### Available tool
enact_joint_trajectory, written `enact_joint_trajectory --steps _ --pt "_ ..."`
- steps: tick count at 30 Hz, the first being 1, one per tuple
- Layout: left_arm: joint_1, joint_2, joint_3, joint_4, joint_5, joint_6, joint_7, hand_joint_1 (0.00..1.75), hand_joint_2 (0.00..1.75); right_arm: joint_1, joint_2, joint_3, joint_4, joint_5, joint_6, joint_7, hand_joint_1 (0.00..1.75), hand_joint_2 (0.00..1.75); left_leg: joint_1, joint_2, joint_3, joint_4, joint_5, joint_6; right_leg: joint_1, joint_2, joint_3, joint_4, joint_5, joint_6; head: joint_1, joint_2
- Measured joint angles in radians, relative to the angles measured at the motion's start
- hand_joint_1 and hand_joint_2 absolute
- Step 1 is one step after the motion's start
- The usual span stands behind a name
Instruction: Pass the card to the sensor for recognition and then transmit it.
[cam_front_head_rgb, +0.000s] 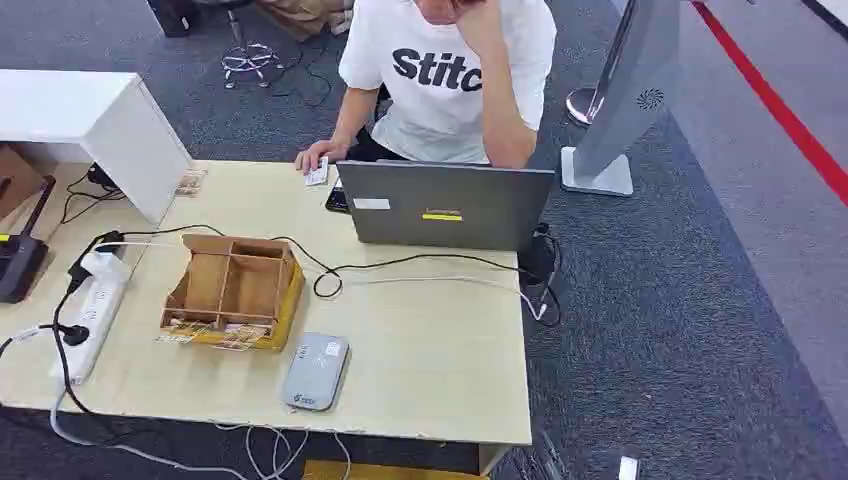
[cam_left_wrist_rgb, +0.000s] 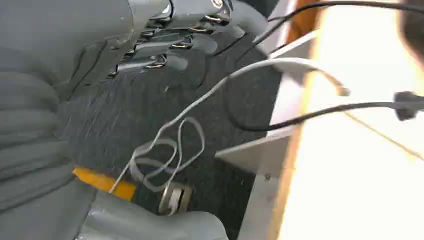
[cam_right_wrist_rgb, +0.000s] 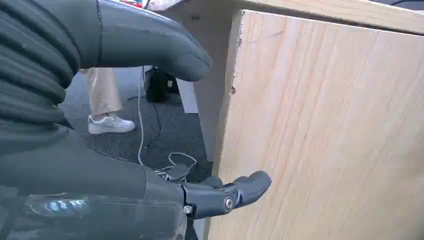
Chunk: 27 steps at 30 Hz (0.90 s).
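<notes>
Hanging below table (cam_front_head_rgb: 440, 380), hands' fingers (cam_right_wrist_rgb: 250, 186) partly cut off.

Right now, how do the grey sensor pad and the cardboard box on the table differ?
The sensor pad is flat, grey and closed with rounded corners; the cardboard box is taller, brown, open-topped and split into compartments. The sensor pad lies nearer the front edge than the cardboard box. Both rest on the table, close together.

Pale matt wooden table (cam_front_head_rgb: 440, 350); brown cardboard box (cam_front_head_rgb: 235, 285); smooth grey plastic sensor (cam_front_head_rgb: 315, 371); rough carpet (cam_front_head_rgb: 700, 330)
</notes>
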Motion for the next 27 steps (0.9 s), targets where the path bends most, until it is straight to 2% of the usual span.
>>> enact_joint_trajectory --steps 11,17,21,27 --pt "0.088 0.02 -0.227 -0.225 -0.118 0.255 -0.05 0.0 1.75 0.0 0.002 -0.023 0.004 0.0 0.015 -0.016 0.0 1.75 0.0 0.0 0.0 0.0 0.0 0.0 0.0 0.0 0.0 0.0 0.0 0.0 0.0 0.0" --pt "0.122 0.031 -0.343 -0.309 -0.241 0.383 -0.068 0.0 1.75 -0.002 0.003 -0.029 0.006 0.0 0.02 -0.024 0.0 1.75 0.0 0.0 0.0 0.0 0.0 0.0 0.0 0.0 0.0 0.0 0.0 0.0 0.0 0.0" --pt "0.122 0.053 -0.415 -0.343 -0.356 0.46 -0.063 0.0 1.75 -0.008 0.006 -0.031 0.006 0.002 0.023 -0.027 0.0 1.75 0.0 0.0 0.0 0.0 0.001 0.001 0.0 0.0 -0.001 0.0 0.0 0.0 0.0 0.0" --pt "0.095 0.102 -0.506 -0.357 -0.538 0.556 -0.009 0.0 1.75 -0.021 0.012 -0.031 0.006 0.005 0.024 -0.026 0.0 1.75 0.0 0.0 0.0 0.0 0.001 0.001 0.0 0.0 -0.002 0.0 0.001 0.001 0.0 0.0"
